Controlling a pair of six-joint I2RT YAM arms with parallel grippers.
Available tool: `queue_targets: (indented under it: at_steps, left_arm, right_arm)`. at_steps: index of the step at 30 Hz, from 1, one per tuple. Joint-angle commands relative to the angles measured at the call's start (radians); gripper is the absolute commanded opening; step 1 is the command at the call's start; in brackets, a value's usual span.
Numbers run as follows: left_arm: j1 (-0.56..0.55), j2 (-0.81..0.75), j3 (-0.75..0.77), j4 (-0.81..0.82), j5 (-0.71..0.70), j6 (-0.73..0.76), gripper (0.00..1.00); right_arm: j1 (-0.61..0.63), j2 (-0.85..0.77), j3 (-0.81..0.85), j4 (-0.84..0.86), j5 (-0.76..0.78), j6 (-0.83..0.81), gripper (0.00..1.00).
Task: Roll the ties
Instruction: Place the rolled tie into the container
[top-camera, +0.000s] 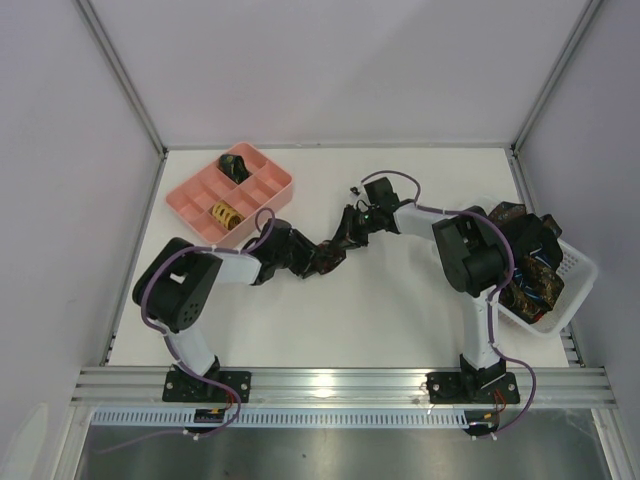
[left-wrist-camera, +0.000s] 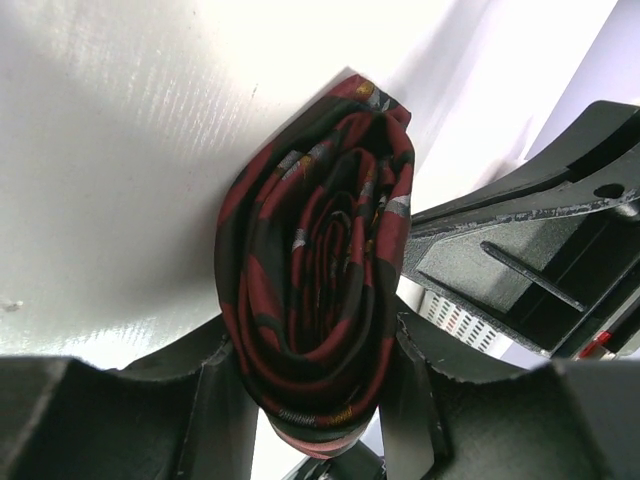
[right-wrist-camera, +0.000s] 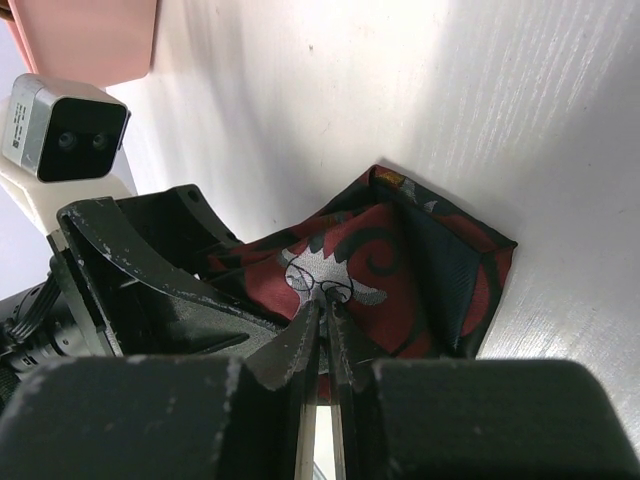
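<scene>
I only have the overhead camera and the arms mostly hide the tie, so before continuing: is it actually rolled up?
Observer: Yes, the left wrist view shows the tie wound into a spiral of several layers.
Operator: Is the left hand gripping it?
Observer: The left hand has a finger pressed against each side of the roll.
Operator: And the right hand?
Observer: The right hand is pinched shut on a flat part of the red-and-black fabric.

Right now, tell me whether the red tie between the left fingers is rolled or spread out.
Rolled: the red-and-black tie shows coiled spiral layers between the left fingers; the right fingers pinch its fabric.
</scene>
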Motion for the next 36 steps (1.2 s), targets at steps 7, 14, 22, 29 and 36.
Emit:
queue_targets:
  at_steps: [7,14,22,29,36]
  left_arm:
    - [0.024,-0.028,0.042,-0.103,0.001,0.146,0.01]
    - [0.043,-0.082,0.06,-0.191,0.048,0.237,0.0]
    - [0.061,-0.164,0.1,-0.3,0.09,0.326,0.0]
    - [0.156,-0.304,0.166,-0.508,0.107,0.396,0.0]
    - [0.418,-0.427,0.315,-0.696,0.145,0.51,0.0]
  right_arm:
    - [-0.001,0.001,0.087,-0.103,0.04,0.0,0.13]
    - [-0.03,-0.062,0.185,-0.2,0.109,-0.014,0.14]
    - [-0.039,-0.086,0.204,-0.243,0.113,-0.039,0.14]
    - [-0.041,-0.114,0.164,-0.267,0.123,-0.056,0.14]
    - [-0.032,-0.146,0.144,-0.289,0.106,-0.059,0.14]
